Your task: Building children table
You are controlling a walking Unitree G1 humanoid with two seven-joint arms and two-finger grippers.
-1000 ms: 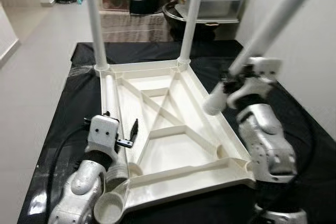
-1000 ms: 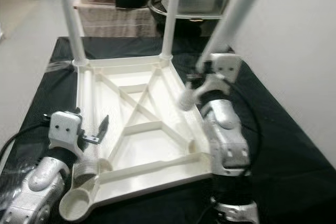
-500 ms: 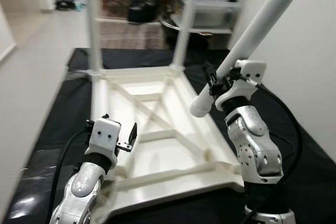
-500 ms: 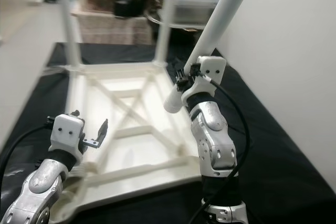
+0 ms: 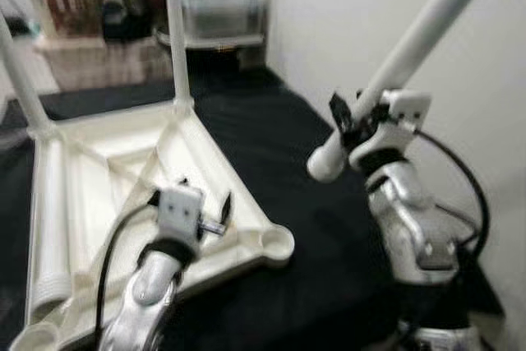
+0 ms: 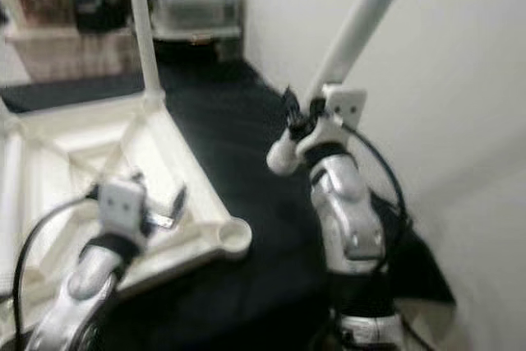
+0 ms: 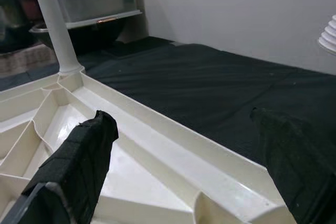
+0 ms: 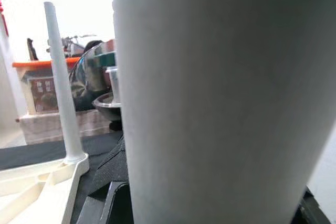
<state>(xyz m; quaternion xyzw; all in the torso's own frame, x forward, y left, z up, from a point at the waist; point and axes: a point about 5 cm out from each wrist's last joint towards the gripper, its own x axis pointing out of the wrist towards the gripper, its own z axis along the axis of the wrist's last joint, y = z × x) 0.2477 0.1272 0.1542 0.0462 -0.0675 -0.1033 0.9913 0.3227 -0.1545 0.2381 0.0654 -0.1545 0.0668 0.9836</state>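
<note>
Both head views are blurred, so fine detail is poor. The table top [image 5: 107, 178] lies upside down on a black cloth [image 5: 271, 121], ribs facing up; its left and near edges run out of frame. Two legs already stand in its far corners – one [image 5: 177, 30] plainly seen, the other [image 5: 20, 80] at the picture edge, and both are cut off above. The near right corner socket [image 5: 277, 244] is an open ring with nothing in it.

The right gripper [image 5: 349, 121] is up over the cloth, to the right of the table top, fingers clamped on a loose white leg [image 5: 411, 47] near its lower end. The leg slants up and to the right out of view, its rounded end [image 5: 323, 166] hanging free above the cloth. In the right wrist view this leg [image 8: 210, 98] blocks most of the picture.

The left gripper [image 5: 205, 207] hovers above the ribbed underside near the empty socket, fingers [image 7: 84, 156] spread wide and holding nothing.

A pale wall [image 5: 345, 14] runs just beside the cloth on the right. Behind – shelving with plastic boxes [image 5: 214, 6], too blurred to read
</note>
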